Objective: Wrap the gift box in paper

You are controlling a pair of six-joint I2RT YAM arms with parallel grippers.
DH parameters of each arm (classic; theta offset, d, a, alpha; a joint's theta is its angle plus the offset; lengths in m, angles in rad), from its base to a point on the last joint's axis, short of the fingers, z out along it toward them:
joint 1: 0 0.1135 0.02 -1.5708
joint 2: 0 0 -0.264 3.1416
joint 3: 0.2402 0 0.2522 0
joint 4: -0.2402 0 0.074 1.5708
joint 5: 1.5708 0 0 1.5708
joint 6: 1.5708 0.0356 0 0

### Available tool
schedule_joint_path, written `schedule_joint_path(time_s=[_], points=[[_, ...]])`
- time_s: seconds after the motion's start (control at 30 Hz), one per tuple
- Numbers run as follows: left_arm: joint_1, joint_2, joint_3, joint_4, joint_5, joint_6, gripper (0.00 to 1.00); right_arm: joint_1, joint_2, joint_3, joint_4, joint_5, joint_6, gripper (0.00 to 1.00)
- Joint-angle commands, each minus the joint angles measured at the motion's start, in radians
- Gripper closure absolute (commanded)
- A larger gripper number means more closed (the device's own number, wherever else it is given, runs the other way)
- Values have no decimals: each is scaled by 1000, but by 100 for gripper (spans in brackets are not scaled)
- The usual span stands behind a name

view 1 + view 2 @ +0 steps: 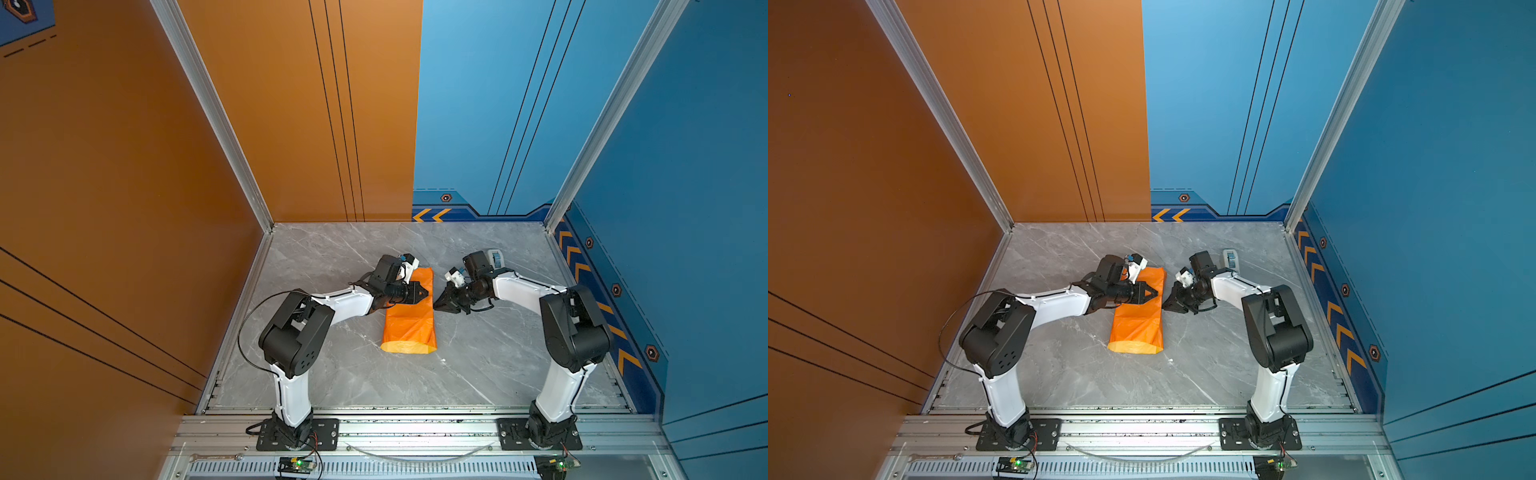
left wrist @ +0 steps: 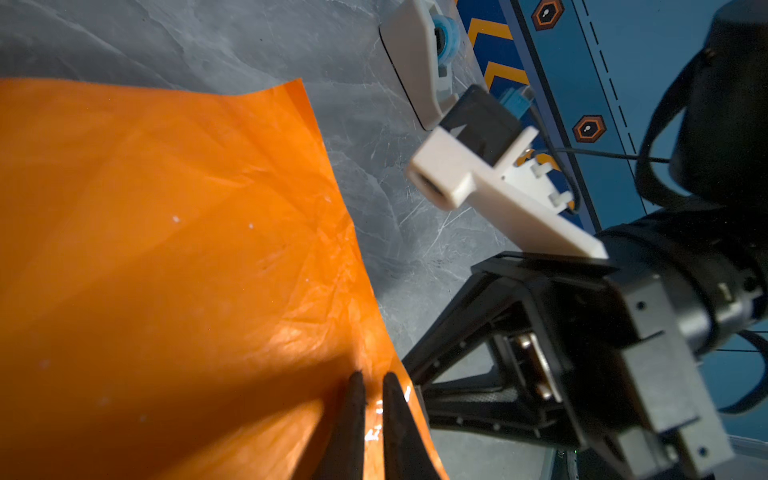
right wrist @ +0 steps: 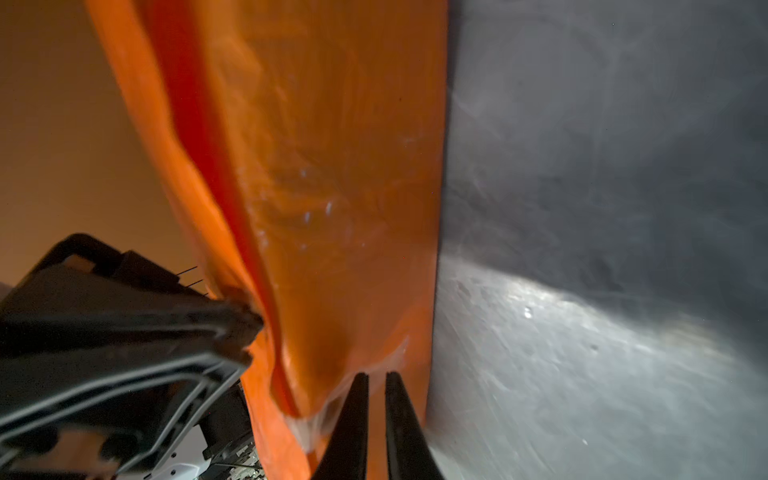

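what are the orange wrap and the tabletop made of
The paper: thin sheet, glossy orange outside, pale yellow inside at the near open end; sharp creases and highlights suggest coated paper, possibly film. The tabletop: smooth grey slab with white veins, marble or a marble-look laminate.

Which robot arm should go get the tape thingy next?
Probably the right. The tape dispenser sits near the right gripper, and the left gripper is over the paper, seemingly pinning its fold.
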Motion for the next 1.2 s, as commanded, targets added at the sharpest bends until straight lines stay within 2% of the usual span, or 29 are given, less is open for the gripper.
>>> schedule_joint_path(time_s=[0.0, 0.13, 0.23, 0.33, 0.63, 1.17], points=[[-1, 11, -21, -129, -44, 16, 87, 12, 32, 33, 39, 35, 25, 88], [-4, 11, -18, -135, -45, 16, 87, 7, 29, 35, 28, 39, 19, 88], [-3, 8, -17, -141, -48, 20, 87, -26, -26, 11, 5, 45, 3, 82], [-4, 8, -15, -144, -48, 22, 87, -49, -82, -10, -18, 43, -11, 81], [-6, 14, -7, -143, -48, 21, 87, -19, -83, 2, -29, 47, -7, 93], [-8, 8, -4, -142, -48, 22, 87, 23, -16, 57, 13, 42, 20, 95]])
